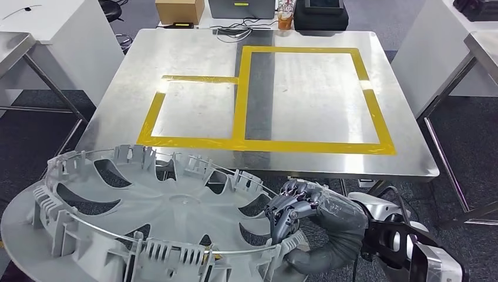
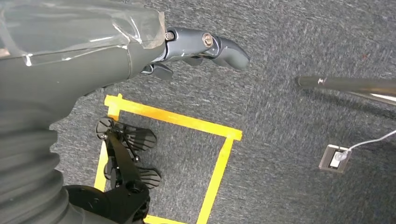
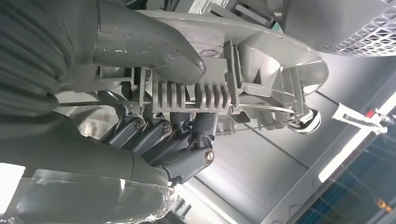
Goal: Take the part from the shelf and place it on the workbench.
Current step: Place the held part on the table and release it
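Left to right: grey fan-shaped part (image 1: 147, 217) sits low left in the head view, off the workbench (image 1: 117, 88), short of its near edge, carried in the air. Right hand (image 1: 296, 208) grips the part's right rim: thumb (image 3: 154, 51) on one face, dark fingers (image 3: 187, 140) curled onto the other, pinching a ribbed tab. Left hand (image 2: 196, 46) in its wrist view hangs over grey carpet (image 2: 289, 42) with yellow floor tape (image 2: 187, 123); fingers loosely bent, holding nothing. Workbench top carries two yellow tape rectangles (image 1: 264, 144), small left, large right. Beyond far edge: cardboard box (image 1: 179, 10), cables (image 1: 235, 29), orange cup (image 1: 285, 20), black case (image 1: 320, 14). White tables flank both sides. No writing readable
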`<action>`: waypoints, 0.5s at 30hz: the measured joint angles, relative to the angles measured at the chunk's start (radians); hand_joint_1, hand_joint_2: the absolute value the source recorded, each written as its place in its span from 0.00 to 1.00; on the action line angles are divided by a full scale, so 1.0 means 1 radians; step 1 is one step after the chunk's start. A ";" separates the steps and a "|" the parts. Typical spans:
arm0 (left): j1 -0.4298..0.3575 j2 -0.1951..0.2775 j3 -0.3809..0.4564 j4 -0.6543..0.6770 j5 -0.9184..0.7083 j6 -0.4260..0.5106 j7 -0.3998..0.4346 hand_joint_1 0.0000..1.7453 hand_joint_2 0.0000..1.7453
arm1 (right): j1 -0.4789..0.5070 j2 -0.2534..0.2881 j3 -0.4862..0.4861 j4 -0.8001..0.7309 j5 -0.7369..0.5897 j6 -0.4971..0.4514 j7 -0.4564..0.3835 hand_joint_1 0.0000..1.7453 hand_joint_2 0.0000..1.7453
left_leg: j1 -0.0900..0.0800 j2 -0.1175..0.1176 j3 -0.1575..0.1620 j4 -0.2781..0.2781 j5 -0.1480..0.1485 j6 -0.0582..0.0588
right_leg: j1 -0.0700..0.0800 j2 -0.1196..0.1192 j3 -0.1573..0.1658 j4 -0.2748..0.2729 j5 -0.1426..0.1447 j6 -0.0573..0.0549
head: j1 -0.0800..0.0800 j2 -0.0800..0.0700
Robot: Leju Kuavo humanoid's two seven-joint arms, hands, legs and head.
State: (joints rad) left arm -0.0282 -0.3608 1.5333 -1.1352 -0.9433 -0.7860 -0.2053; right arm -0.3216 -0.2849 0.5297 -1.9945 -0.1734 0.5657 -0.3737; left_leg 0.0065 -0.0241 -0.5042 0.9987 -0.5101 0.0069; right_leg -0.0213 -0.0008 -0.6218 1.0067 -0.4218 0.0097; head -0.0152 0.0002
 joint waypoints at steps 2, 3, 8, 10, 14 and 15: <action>-0.001 0.000 0.000 0.000 -0.002 0.000 -0.003 0.00 1.00 | 0.001 0.000 -0.003 -0.002 0.001 0.000 0.000 0.95 1.00 | 0.003 0.005 -0.020 0.048 0.003 -0.008 | -0.003 0.002 0.018 -0.003 -0.011 -0.017 | -0.001 0.000; -0.001 0.000 -0.001 0.000 -0.003 0.000 -0.005 0.00 1.00 | 0.001 0.000 -0.004 -0.002 0.001 0.000 0.000 0.95 1.00 | 0.005 0.009 -0.050 0.098 0.001 -0.012 | -0.004 0.002 0.030 -0.004 -0.018 -0.022 | -0.002 0.000; 0.001 0.000 -0.001 0.000 -0.010 -0.001 -0.010 0.00 1.00 | 0.005 0.001 -0.010 -0.003 0.003 0.000 0.001 0.95 1.00 | 0.006 0.018 -0.240 0.295 -0.098 -0.021 | 0.002 0.004 0.093 -0.005 -0.071 -0.028 | -0.004 0.000; 0.002 0.000 0.000 0.000 -0.015 -0.001 -0.012 0.00 1.00 | 0.007 0.001 -0.011 -0.003 0.003 0.000 0.001 0.95 1.00 | 0.002 0.018 -0.242 0.204 -0.053 -0.006 | 0.007 0.005 0.132 -0.006 -0.100 -0.027 | -0.004 0.000; 0.011 0.006 0.000 -0.001 -0.022 0.001 -0.016 0.00 1.00 | 0.014 0.002 -0.013 -0.005 0.004 0.000 0.001 0.95 1.00 | -0.028 0.004 -0.224 0.021 0.173 0.042 | 0.019 0.012 0.186 -0.010 -0.147 -0.015 | 0.000 0.000; 0.011 0.006 0.000 -0.001 -0.023 0.001 -0.017 0.00 1.00 | 0.015 0.003 -0.015 -0.008 0.004 0.000 0.001 0.95 1.00 | -0.030 0.000 -0.209 0.013 0.173 0.045 | 0.022 0.014 0.194 -0.004 -0.146 -0.008 | 0.001 0.000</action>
State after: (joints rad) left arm -0.0170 -0.3549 1.5334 -1.1357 -0.9665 -0.7847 -0.2222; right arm -0.3066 -0.2822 0.5148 -2.0021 -0.1693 0.5655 -0.3727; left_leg -0.0232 -0.0245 -0.7136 1.0114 -0.3367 0.0518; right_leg 0.0009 0.0136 -0.4279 1.0027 -0.5680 0.0014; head -0.0140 0.0002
